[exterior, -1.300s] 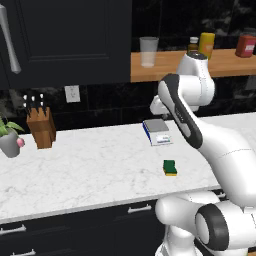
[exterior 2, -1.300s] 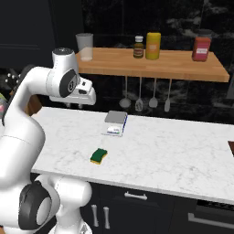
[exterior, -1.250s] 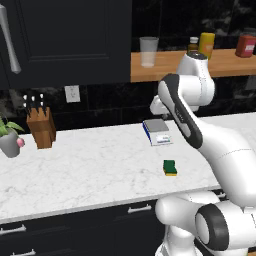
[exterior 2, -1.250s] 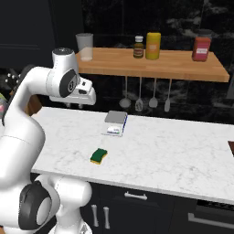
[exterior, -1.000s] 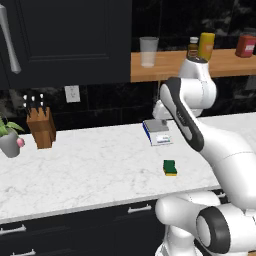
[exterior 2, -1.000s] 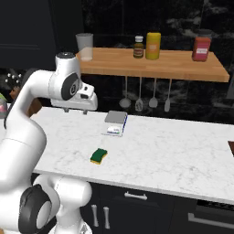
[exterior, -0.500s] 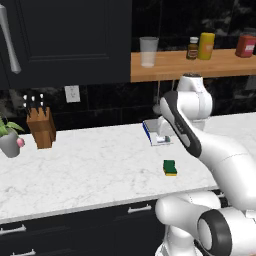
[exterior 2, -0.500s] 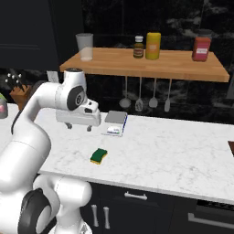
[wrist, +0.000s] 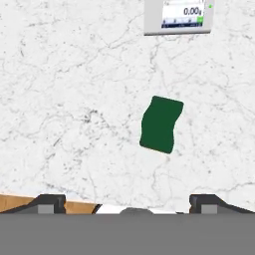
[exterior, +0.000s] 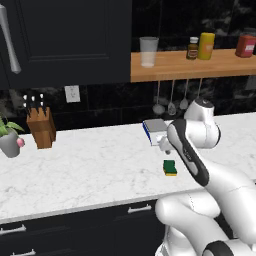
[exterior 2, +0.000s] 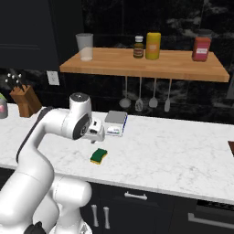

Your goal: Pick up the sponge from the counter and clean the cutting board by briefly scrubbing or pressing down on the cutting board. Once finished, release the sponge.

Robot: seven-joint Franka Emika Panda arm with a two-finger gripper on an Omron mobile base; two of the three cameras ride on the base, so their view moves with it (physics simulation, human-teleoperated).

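White marble counter (exterior: 90, 165), one sponge (wrist: 161, 124), one scale (exterior 2: 116, 122), end effector (wrist: 127, 203) wide open.

The counter (exterior 2: 173, 151) is white marble with faint grey veins. The sponge (exterior 2: 98, 156) has a dark green top over a yellow layer. The scale (exterior 2: 115, 123) is grey on top with blue sides and a white front panel. The shelf (exterior 2: 146, 64) is orange-brown wood, carrying a clear glass (exterior 2: 84, 46), a brown bottle (exterior 2: 139, 47), a yellow jar (exterior 2: 153, 45) and a red jar (exterior 2: 201, 49). The knife block (exterior: 41, 128) is brown. The cabinets (exterior: 65, 40) and drawers (exterior: 75, 230) are near black.
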